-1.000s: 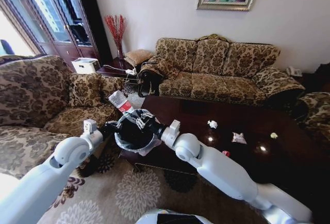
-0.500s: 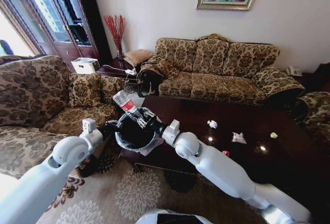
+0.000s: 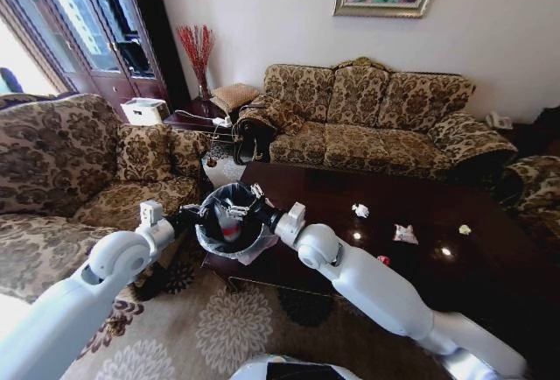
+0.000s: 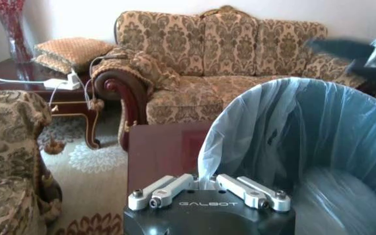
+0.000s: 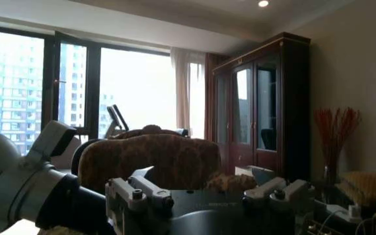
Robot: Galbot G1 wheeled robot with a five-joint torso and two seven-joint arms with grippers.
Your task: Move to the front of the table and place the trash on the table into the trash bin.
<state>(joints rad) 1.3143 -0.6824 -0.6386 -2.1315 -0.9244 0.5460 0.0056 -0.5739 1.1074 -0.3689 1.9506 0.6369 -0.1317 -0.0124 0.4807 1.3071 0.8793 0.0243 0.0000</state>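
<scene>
Glossy white rounded arm shells, black wrist housings, silver screw-headed finger links, "GALBOT" lettering on black tool body

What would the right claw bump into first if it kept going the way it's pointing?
Probably the left arm, just past the trash bin over which the right claw hangs; the armchair lies beyond, though depth is unclear.

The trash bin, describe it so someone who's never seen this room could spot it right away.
Start at the long dark reddish-brown table in front of the patterned sofa. At its near left corner, the left gripper holds the trash bin up at its rim, with the right gripper above its opening. It is small, round and black, and alone has a whitish plastic liner folded over its rim.
</scene>
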